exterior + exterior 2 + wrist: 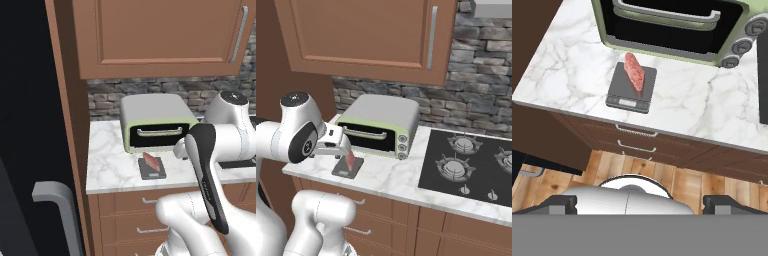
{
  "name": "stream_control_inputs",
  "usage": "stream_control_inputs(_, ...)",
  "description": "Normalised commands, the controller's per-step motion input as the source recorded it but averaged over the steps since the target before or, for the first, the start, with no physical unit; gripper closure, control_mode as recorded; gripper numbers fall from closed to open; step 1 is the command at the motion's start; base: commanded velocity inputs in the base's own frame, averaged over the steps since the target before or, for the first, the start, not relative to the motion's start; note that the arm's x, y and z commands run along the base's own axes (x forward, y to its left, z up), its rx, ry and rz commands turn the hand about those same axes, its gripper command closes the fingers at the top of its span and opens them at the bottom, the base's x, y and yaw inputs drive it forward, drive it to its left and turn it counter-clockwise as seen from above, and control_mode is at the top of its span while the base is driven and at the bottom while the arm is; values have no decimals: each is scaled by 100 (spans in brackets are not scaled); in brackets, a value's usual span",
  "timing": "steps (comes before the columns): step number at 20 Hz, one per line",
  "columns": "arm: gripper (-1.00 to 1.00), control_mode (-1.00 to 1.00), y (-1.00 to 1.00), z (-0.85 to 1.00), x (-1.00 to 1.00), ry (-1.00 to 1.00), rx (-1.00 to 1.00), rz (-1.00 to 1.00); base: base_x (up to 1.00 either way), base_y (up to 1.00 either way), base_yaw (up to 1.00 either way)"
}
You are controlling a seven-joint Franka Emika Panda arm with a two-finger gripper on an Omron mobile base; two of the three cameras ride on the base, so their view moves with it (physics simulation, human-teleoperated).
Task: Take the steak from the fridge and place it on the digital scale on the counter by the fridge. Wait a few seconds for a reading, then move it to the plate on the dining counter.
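Note:
The reddish-pink steak point(151, 160) point(350, 159) point(634, 71) rests tilted on the small dark grey digital scale point(153, 171) point(346, 170) point(628, 92). The scale sits on the marble counter point(107, 167), in front of the toaster oven. My gripper point(642, 202) is open with nothing between its fingers. It hangs above and in front of the scale, apart from the steak. In the right base view the gripper point(342, 144) is just left of the steak. The black fridge point(25, 125) with its grey handle point(56, 197) stands at the left. The plate and the dining counter are out of view.
A pale green-trimmed toaster oven point(156, 122) point(381, 125) point(677, 25) stands right behind the scale. A black stovetop point(471, 160) lies to the right. A brown wall cabinet point(366, 35) hangs overhead and brown drawers point(637, 145) sit under the counter's edge.

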Motion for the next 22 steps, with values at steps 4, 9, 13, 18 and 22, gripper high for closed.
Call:
stream_control_inputs(4,-100,-100,0,0,0,0,0,0,0,0,0)
stream_control_inputs(9,-100,-100,0,0,0,0,0,0,0,0,0)
stream_control_inputs(13,-100,-100,0,0,0,0,0,0,0,0,0)
stream_control_inputs(18,-100,-100,0,0,0,0,0,0,0,0,0)
stream_control_inputs(22,-100,-100,0,0,0,0,0,0,0,0,0)
